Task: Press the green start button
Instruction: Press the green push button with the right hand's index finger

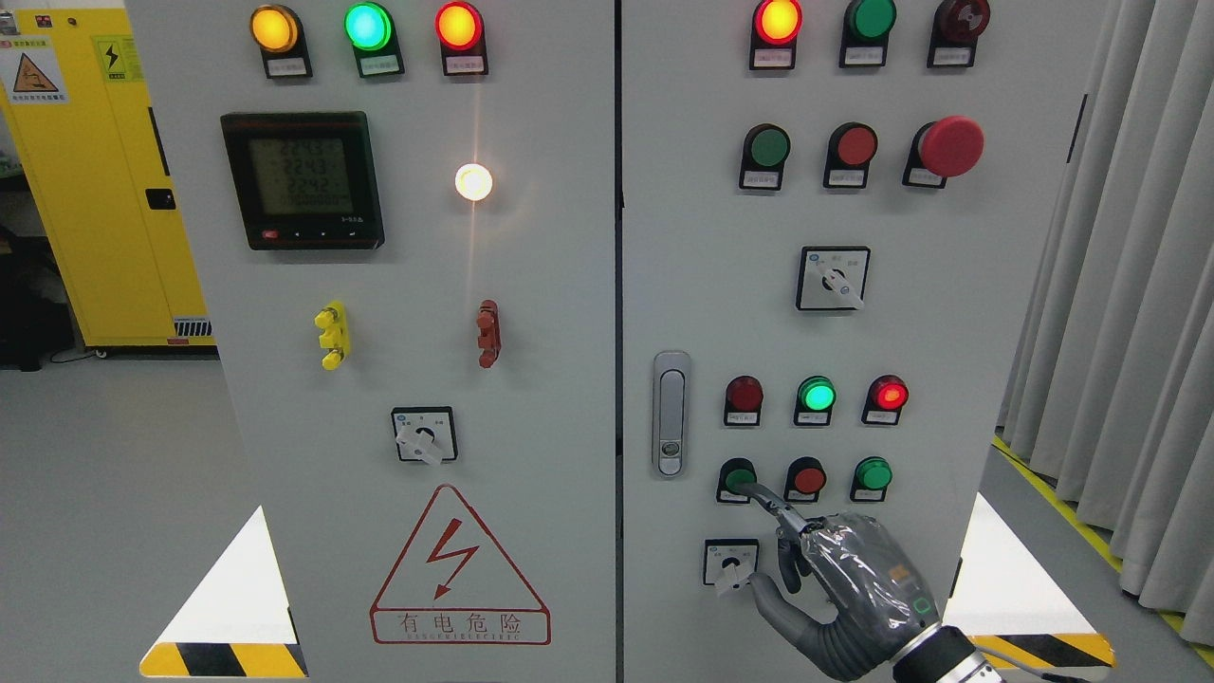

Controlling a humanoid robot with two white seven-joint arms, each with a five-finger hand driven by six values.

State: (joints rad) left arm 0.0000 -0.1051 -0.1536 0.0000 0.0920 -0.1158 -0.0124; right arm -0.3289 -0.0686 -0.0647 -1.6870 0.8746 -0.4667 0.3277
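Low on the right cabinet door (948,313), round green button (736,479) in black collar, right hand (844,593) touching it with extended index fingertip (759,493), other fingers curled.

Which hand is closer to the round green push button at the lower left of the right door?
Right. The right hand has its extended index fingertip touching the round green push button; the left hand is out of view.

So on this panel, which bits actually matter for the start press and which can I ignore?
In play:
- right hand, index finger extended
- green button at the fingertip, bottom row left

Ignore:
- red button beside it
- emergency stop
- rotary switch below
- door handle
- meter
- yellow cabinet
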